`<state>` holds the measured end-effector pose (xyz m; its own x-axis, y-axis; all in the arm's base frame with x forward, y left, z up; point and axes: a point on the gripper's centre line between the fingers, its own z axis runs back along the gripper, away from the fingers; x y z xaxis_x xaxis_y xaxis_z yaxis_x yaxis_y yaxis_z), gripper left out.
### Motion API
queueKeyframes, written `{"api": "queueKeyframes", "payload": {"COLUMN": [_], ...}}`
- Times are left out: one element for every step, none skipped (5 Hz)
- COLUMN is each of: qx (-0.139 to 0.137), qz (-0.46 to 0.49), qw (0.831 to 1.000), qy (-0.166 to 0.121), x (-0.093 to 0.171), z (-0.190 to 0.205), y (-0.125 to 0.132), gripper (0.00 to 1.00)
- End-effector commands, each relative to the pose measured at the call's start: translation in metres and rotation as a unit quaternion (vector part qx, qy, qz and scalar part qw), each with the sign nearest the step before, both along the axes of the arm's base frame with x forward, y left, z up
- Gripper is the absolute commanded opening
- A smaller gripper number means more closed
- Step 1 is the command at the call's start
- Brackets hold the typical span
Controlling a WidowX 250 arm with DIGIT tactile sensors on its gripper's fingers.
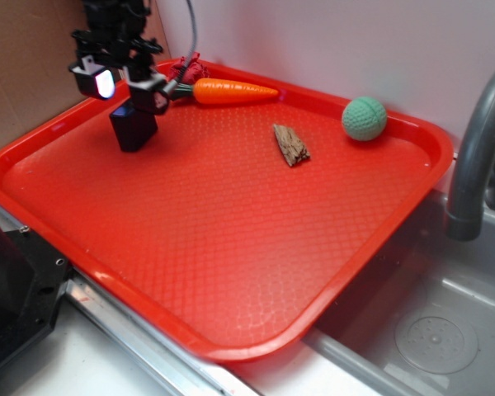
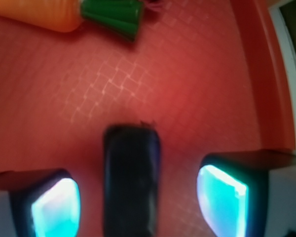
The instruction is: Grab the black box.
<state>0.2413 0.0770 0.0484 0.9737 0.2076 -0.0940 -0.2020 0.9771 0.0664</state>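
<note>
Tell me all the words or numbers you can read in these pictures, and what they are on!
None: no words, numbers or signs can be read in either view.
The black box, toy carrot, green knitted ball, piece of wood and red tray are all plain.
The hand shows no label either.

Tray (image 1: 231, 272) on counter, beside sink (image 1: 429, 330); faucet (image 1: 478, 148) at tray's right edge. Box (image 1: 134, 126) upright on tray, far-left corner area. Gripper (image 1: 125, 82) directly above box; wrist view: box (image 2: 131, 180) btwn fingers (image 2: 54, 207), gaps both sides. Carrot (image 1: 231, 91) behind box, along back rim, w/ rope bundle (image 1: 181, 68) at its left end. Wood piece (image 1: 290, 144) mid-tray, right of carrot. Ball (image 1: 364, 118) near back-right corner.
</note>
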Motion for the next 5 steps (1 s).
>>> {"api": "queueKeyframes", "payload": {"qx": [0.023, 0.014, 0.014, 0.017, 0.011], "qz": [-0.013, -0.006, -0.018, -0.032, -0.049], "qw": [0.999, 0.999, 0.999, 0.999, 0.999], "qy": [0.022, 0.031, 0.032, 0.033, 0.018], "x": [0.023, 0.022, 0.016, 0.012, 0.005], "z": [-0.019, -0.023, -0.018, -0.006, 0.015], "y": [-0.008, -0.012, -0.016, -0.022, -0.029], "gripper": [1.0, 0.0, 0.0, 0.0, 0.0]}}
